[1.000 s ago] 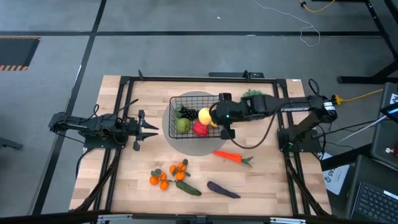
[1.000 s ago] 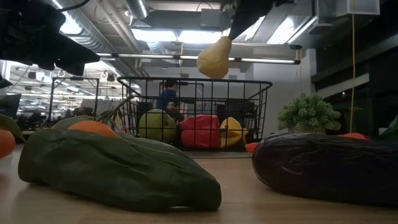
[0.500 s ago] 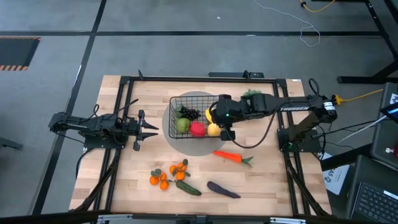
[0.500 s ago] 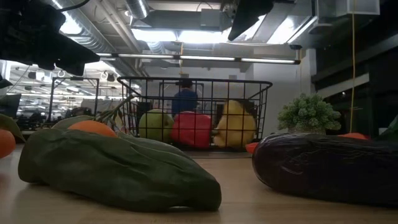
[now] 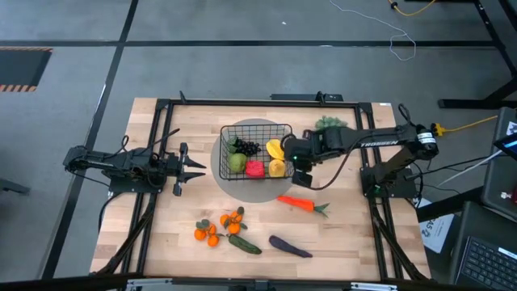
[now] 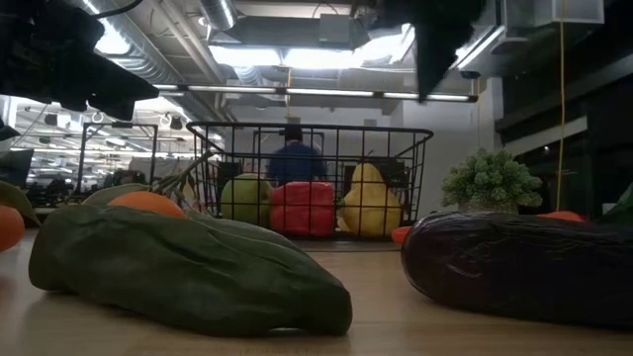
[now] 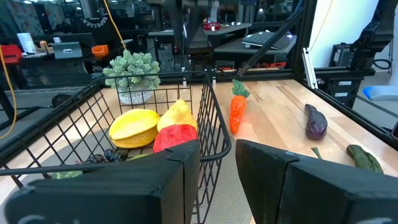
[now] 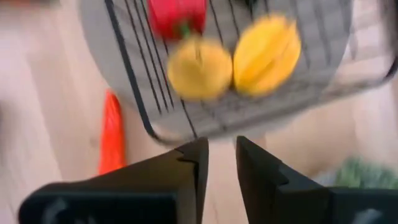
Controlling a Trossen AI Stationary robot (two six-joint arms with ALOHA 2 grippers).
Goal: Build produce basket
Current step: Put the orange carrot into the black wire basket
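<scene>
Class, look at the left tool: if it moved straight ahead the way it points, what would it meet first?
Probably the near wall of the basket, which stands directly ahead of the left tool. Beyond the mesh lies the red pepper. Depth is hard to judge.

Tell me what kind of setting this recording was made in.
Probably a robotics lab or workshop: a framed wooden table on grey concrete, exposed ceiling ducts, and workbenches with monitors behind.
</scene>
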